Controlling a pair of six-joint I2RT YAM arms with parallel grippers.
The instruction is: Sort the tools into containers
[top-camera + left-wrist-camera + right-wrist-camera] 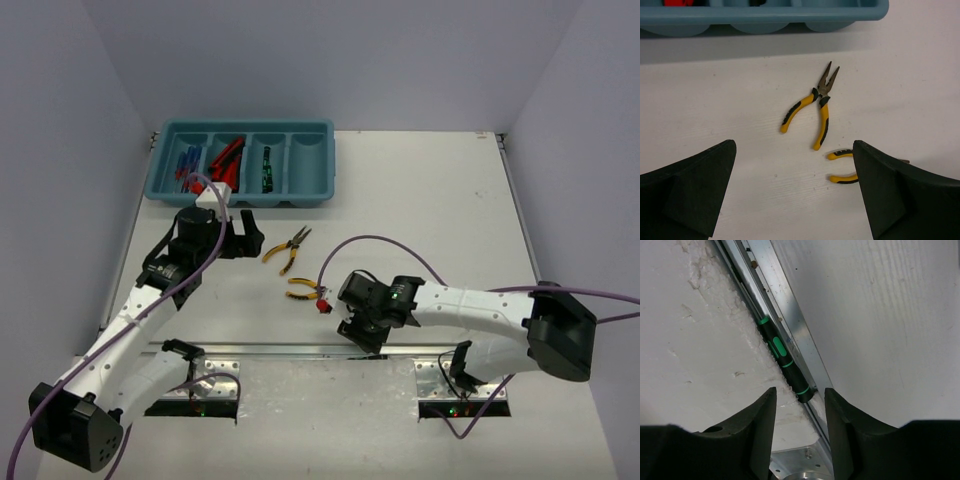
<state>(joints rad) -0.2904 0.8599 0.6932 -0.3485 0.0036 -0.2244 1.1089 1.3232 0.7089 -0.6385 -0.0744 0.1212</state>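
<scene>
The teal tray [325, 165] stands at the back left and holds blue/red screwdrivers [187, 160], red-and-black knives [228, 158] and a black-and-green screwdriver [266, 168] in its three left compartments. Two yellow-handled pliers lie on the table: one [287, 248] [815, 102] and one nearer [303, 290] [842, 166]. My left gripper [235, 235] [792, 165] is open and empty, left of the pliers. My right gripper [360, 335] [800, 392] is open, its jaws either side of the end of a black-and-green precision screwdriver [782, 357] lying in the groove beside the rail.
An aluminium rail [790, 300] runs along the table's near edge [300, 350]. The tray's rightmost compartment [310, 160] holds nothing. Purple cables [370, 240] loop over the table. Walls close in the left, back and right sides.
</scene>
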